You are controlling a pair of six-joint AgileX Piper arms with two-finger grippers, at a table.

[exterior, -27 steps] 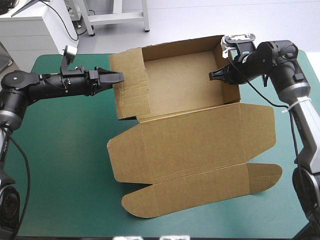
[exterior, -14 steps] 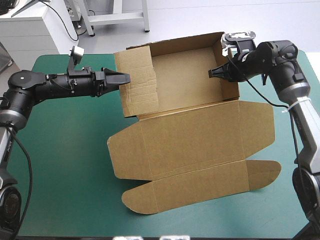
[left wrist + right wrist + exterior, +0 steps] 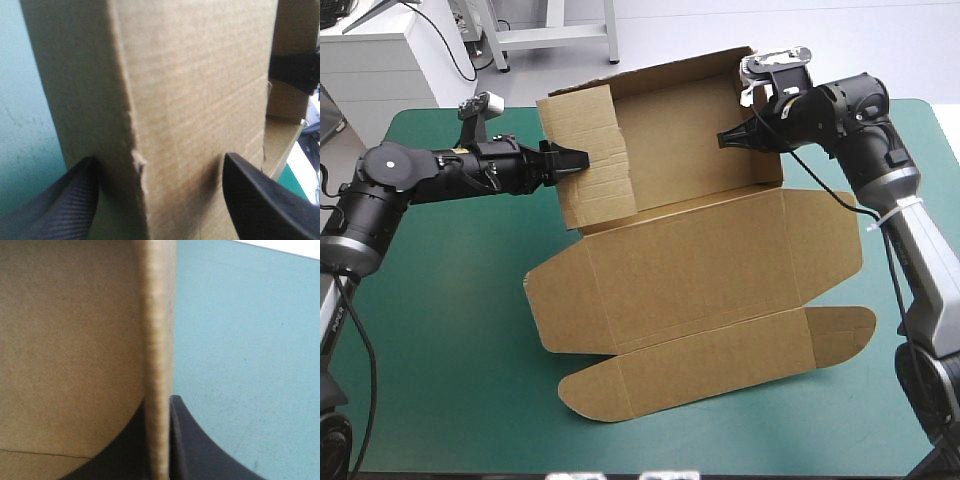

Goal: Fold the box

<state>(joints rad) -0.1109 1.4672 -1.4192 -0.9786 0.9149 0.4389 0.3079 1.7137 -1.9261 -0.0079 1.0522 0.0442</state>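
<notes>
— Box [image 3: 650, 300] first: where does it sit?
— On the teal-green cover [image 3: 440, 350], filling the middle of the frame. Its rounded flap [image 3: 720, 375] lies nearest, at lower centre. The flat lid panel [image 3: 710, 255] comes next, and the open tray [image 3: 685, 130] stands at upper centre.
— Left gripper [image 3: 582, 160]?
— Upper left, at the tray's left wall. Its black fingers [image 3: 60, 210] stand wide apart with that thick wall between them. Whether they press it, I cannot tell.
— Right gripper [image 3: 723, 140]?
— Upper right, at the tray's right wall. Its fingers [image 3: 200, 450] are nearly together, pinching the wall's edge.
</notes>
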